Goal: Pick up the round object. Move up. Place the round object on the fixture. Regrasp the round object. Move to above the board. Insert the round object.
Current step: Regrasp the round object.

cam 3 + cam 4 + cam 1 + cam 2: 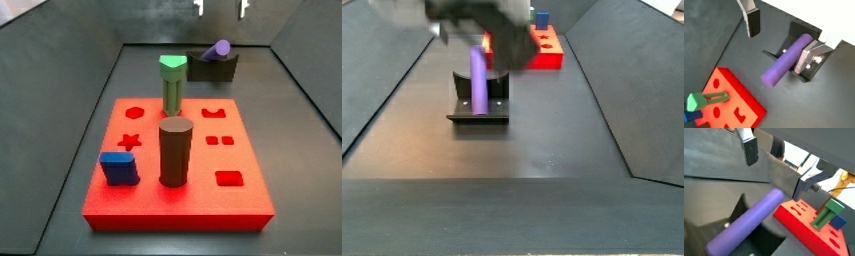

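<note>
The purple round object (785,61) lies tilted in the notch of the dark fixture (804,75), free of the fingers. It shows in both side views (218,47) (478,78), resting on the fixture (214,68) (478,108). My gripper (777,50) is open and empty above it, with one finger (752,22) well clear and the other finger (809,56) close beside the peg. Only the fingertips of the gripper (222,9) show in a side view. The red board (174,165) lies apart from the fixture.
In the board stand a green-topped peg (171,85), a thick dark brown cylinder (175,150) and a blue block (118,167). Dark sloping walls (67,110) enclose the floor. The board (543,45) lies behind the fixture.
</note>
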